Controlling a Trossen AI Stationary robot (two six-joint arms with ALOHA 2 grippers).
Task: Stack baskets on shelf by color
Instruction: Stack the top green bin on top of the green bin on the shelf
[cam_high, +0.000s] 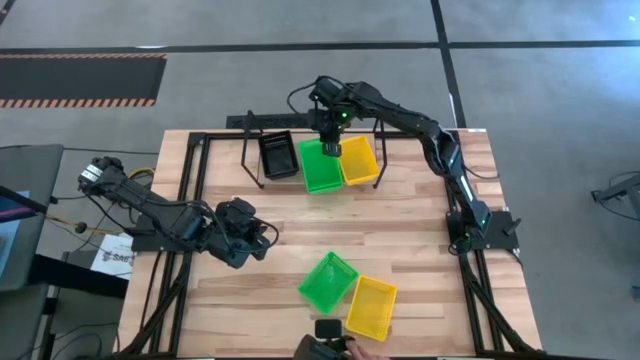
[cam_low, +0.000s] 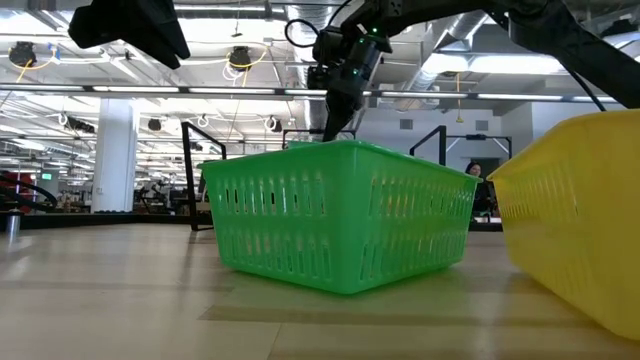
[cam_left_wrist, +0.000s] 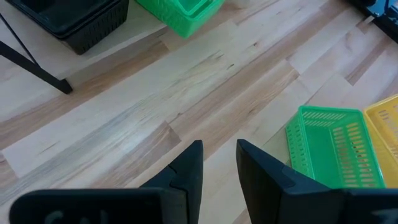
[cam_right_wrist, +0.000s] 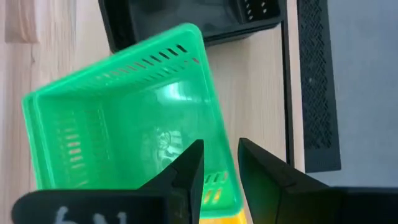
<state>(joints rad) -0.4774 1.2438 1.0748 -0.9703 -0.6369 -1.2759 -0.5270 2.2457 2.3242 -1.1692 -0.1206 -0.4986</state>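
Observation:
Three baskets sit side by side on the shelf (cam_high: 252, 150) at the far edge: black (cam_high: 278, 155), green (cam_high: 318, 168) and yellow (cam_high: 360, 162). The green one lies slightly askew. My right gripper (cam_right_wrist: 221, 163) hangs open over its far wall, pointing down, one finger inside and one outside. Two more baskets rest on their bases near the front edge: green (cam_high: 328, 281) and yellow (cam_high: 370, 306). My left gripper (cam_left_wrist: 219, 149) hovers nearly closed over bare table at the left middle, with nothing between its fingers. My right gripper comes from above at the shelf green basket's far wall (cam_right_wrist: 219, 134), near the corner beside the yellow basket. One finger is inside the basket and one outside. I cannot tell whether either finger touches the wall. The basket sits on the shelf.
A black perforated strip (cam_high: 270, 121) lies beyond the shelf. A small dark device (cam_high: 328, 330) stands at the near edge. Bare wood (cam_high: 330, 220) stretches between the shelf and the near baskets. In the low view the near green basket (cam_low: 340, 215) and yellow basket (cam_low: 580, 230) fill the foreground.

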